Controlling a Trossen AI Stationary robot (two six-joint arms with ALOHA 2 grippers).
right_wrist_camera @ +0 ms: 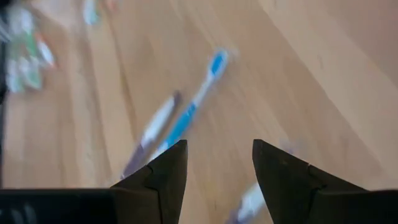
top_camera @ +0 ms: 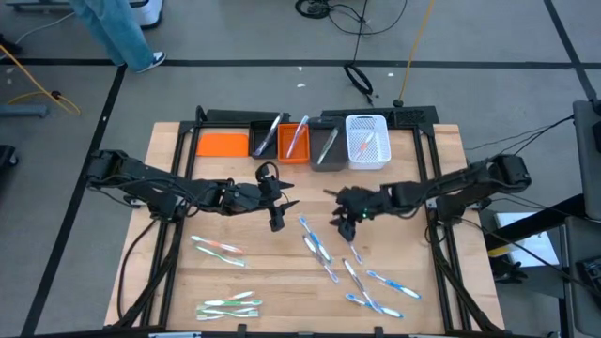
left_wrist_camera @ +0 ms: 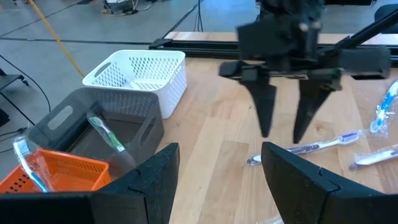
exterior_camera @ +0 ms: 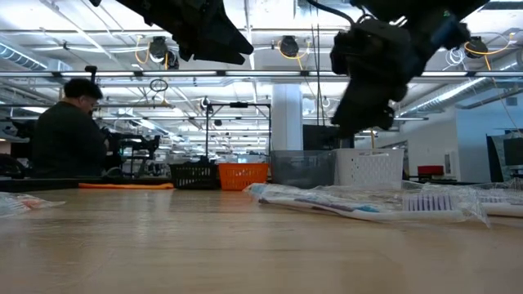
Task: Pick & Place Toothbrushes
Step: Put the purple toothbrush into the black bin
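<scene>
From above, the wooden counter (top_camera: 310, 282) carries a far row of bins: a flat orange lid or tray (top_camera: 222, 144), a black bin (top_camera: 264, 139), an orange bin (top_camera: 295, 140), a grey bin (top_camera: 328, 147) and a white perforated basket (top_camera: 367, 141), several with a brush inside. The loose toothbrushes (top_camera: 317, 246) lie flat in clusters: blue ones right of centre, mostly slanting from far-left to near-right, and green and pink ones near left, lying roughly left to right. The left tool (top_camera: 277, 214) hangs mid-counter, fingers apart and empty; the right tool (top_camera: 346, 222) hangs over the far end of the blue cluster, open, nothing held. At counter level, wrapped brushes (exterior_camera: 359, 204) lie on the right, bins stand behind them, and a seated person (exterior_camera: 69, 131) shows at far left. The left wrist view shows its own wide fingers (left_wrist_camera: 155, 180), the right tool (left_wrist_camera: 285, 127) pointing down with its two fingers parted just above a translucent purple-tipped brush (left_wrist_camera: 311, 146), and a green brush (left_wrist_camera: 106, 132) leaning in the grey bin. The right wrist view shows parted fingers (right_wrist_camera: 165, 171) above a blurred blue brush (right_wrist_camera: 196, 106) on bare wood.
</scene>
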